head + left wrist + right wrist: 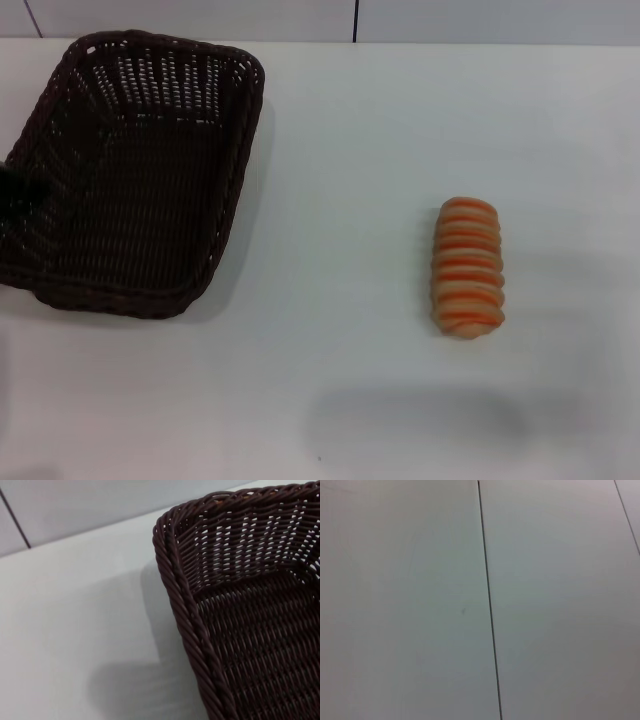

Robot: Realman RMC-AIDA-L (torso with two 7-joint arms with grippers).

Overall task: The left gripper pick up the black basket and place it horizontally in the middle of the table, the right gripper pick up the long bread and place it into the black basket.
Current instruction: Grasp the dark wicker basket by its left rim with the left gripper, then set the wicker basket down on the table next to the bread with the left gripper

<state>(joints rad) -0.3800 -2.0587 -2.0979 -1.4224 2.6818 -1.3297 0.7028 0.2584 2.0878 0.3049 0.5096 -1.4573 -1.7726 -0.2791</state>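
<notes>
The black basket stands at the far left of the white table, its long side running away from me, and it holds nothing. A blurred black shape at its left rim is my left gripper. The left wrist view shows a corner of the basket close up, with its braided rim. The long bread lies right of the table's middle, tan with orange stripes, lengthwise toward me. My right gripper is out of view.
The table's far edge meets a pale panelled wall. The right wrist view shows only pale panels with a dark seam. A soft shadow lies on the table near the front edge.
</notes>
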